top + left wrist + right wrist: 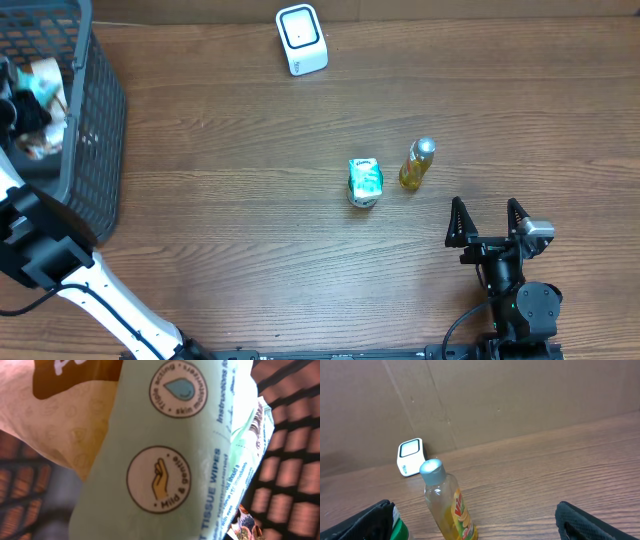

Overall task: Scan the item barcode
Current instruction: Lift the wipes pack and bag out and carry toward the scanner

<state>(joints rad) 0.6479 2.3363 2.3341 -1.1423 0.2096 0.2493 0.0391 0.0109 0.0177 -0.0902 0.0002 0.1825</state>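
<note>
Pale green plastic is filling the left wrist view: a wet wipes pack (165, 460) is lying right against the lens, inside the black mesh basket (95, 130) sitting at ten o'clock on the table. The left gripper (22, 112) is reaching down into that basket. Whether its fingers are clamping the pack cannot be told, since none is showing. The right gripper (487, 222) is waiting at five o'clock, fingers spread wide, holding nothing. The step in hand is probably the pick of an item for scanning. The next move is likely calling for a lift clear of the basket wall, then a carry toward the white scanner (301, 40) at twelve o'clock, barcode facing its window.
</note>
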